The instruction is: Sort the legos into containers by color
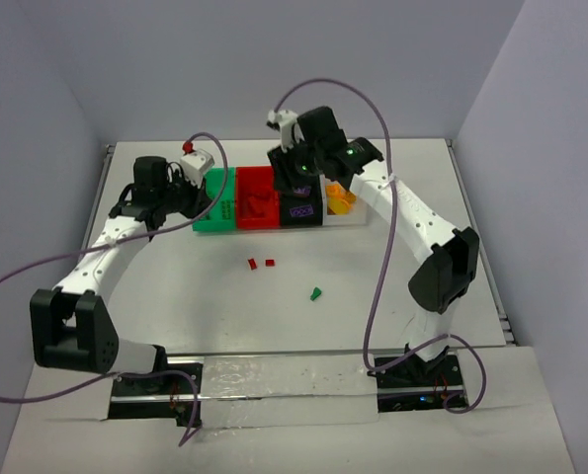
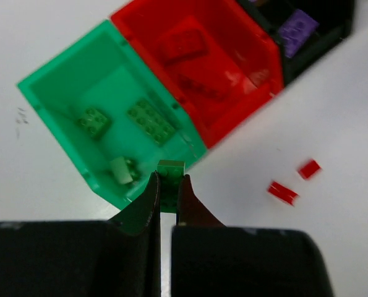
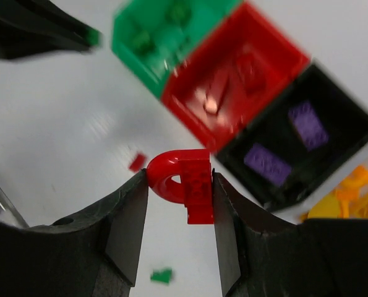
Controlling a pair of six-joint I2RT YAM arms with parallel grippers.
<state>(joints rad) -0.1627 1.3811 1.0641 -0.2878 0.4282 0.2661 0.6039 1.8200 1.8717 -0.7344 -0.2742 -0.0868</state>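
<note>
Left claw clenched on green brick, just left of red bin. Right claw grasps red arched brick near that bin. 2 red legos lie on the surface before it.

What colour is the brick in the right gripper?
Red. The brick shows best in the right wrist view.

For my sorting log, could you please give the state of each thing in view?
Left gripper: shut on a small green plastic brick.
Right gripper: shut on a red arched plastic brick.
Green plastic bin: holds green bricks.
Red plastic bin: holds red bricks.
Black plastic bin: holds two purple plates.
Clear plastic bin: holds orange-yellow pieces.
Two small red pieces: loose on the table.
Small green piece: loose on the table.
</note>
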